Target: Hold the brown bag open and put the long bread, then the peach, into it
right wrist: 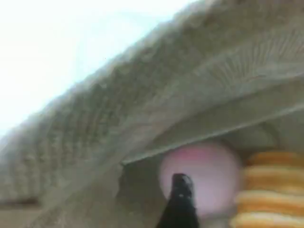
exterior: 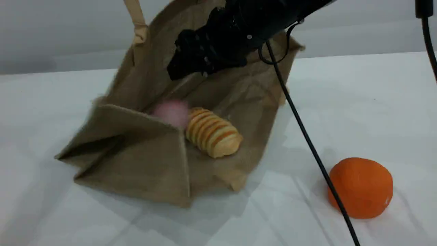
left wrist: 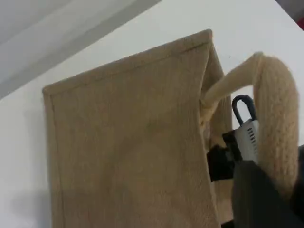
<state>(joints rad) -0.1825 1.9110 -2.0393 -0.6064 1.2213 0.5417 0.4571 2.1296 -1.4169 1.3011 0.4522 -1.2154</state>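
White desk (exterior: 358, 102) under grey walls, and the brown bag (exterior: 136, 164) is lying on it with its mouth gaping wide. The left pincer (left wrist: 263, 190) is clenching the bag's beige handle (exterior: 138, 20), holding that side up. The right pincer (exterior: 186, 68) is hovering over the open mouth. I cannot tell whether it is released or clenched, but it is grasping nothing I can see. Below it the peach (exterior: 170, 112), blurred, is dropping into the bag, clear of the pincer. The long bread (exterior: 213, 136) is lying just beside the peach, also under that pincer. Well away from it, an orange (exterior: 360, 187) is resting on the desk, a black cable (exterior: 307, 136) crossing in front.
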